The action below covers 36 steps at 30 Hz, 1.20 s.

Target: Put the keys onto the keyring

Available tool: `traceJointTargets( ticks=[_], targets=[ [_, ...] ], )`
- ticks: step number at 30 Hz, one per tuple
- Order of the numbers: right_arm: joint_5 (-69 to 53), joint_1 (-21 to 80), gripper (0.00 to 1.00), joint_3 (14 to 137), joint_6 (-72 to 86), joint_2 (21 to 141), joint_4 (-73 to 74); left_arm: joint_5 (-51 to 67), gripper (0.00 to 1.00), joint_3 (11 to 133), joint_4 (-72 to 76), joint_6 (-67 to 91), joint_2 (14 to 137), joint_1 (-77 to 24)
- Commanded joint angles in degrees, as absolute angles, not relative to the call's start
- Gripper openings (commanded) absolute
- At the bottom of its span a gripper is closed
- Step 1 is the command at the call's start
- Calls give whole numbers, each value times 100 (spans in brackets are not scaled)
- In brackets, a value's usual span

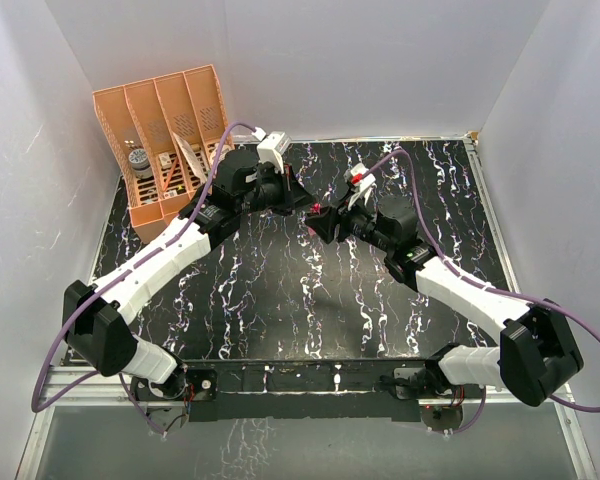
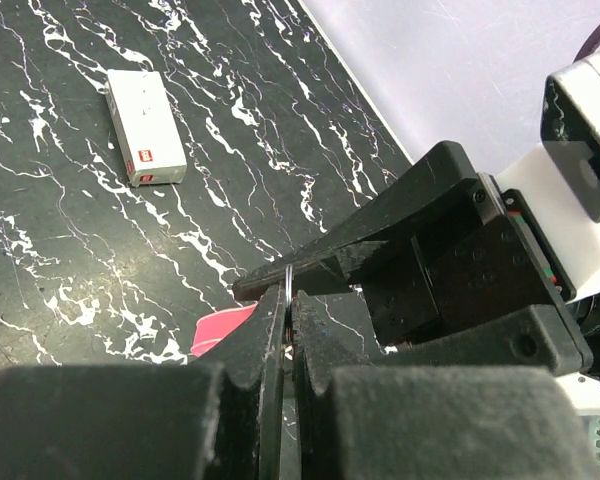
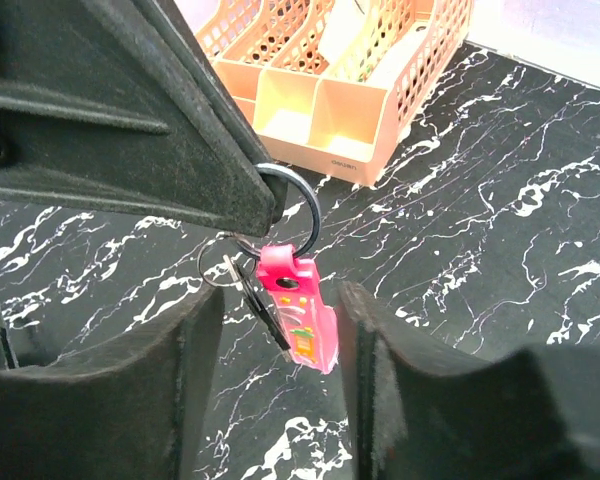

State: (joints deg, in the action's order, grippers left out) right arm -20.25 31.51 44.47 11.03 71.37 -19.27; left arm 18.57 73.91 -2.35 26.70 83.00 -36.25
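Observation:
In the right wrist view the keyring's large metal ring (image 3: 298, 198) is pinched at the tips of my left gripper's black fingers (image 3: 180, 150). A bright pink tag (image 3: 302, 310) hangs from the ring. Beside it a small ring carries a dark key (image 3: 265, 310). My right gripper (image 3: 280, 335) is open, one finger on each side of the tag and key, touching neither. In the left wrist view my left gripper (image 2: 290, 300) is shut on the thin ring edge, with the pink tag (image 2: 220, 330) below. From above, both grippers meet at mid-table round the pink tag (image 1: 318, 208).
An orange mesh organiser (image 1: 170, 140) with several slots stands at the back left, also in the right wrist view (image 3: 330, 90). A white rectangular box with a red mark (image 2: 146, 127) lies on the black marbled table (image 1: 280, 290). White walls enclose the table.

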Motion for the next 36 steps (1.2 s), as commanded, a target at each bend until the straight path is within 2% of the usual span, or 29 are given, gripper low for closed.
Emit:
traceJointTargets(
  ticks=[1,5,7,10,15,27,29,32,36],
  targets=[
    [-1874,3173,40,4703,1173,7147,-2506,2021,0,7576,-343,2734,8227,-3634],
    [-1696,3173,23,4618,1213,7039,-2565,2004,0,7551,-410,2723,8188,-3631],
    [-1564,3173,18,4594,1187,6980,-2519,2009,0,7570,-469,2718,8175,-3630],
    [-1415,3173,12,4564,1162,6915,-2472,1995,0,7625,-622,2671,8157,-3634],
    [-1257,3173,8,4575,1138,6904,-2389,2011,0,7802,-938,2564,8169,-3630],
    [-539,3173,8,4681,1052,6851,-2013,2108,0,8047,-1525,2280,8180,-3631],
    [-476,3173,9,4708,1066,6878,-1976,2131,0,8094,-1631,2194,8191,-3630],
    [-351,3173,16,4787,1106,6929,-1886,2175,0,8103,-1761,2084,8178,-3630],
    [-292,3173,17,4860,1084,6970,-1878,2303,0,8112,-1905,1992,8187,-3630]
  ],
)
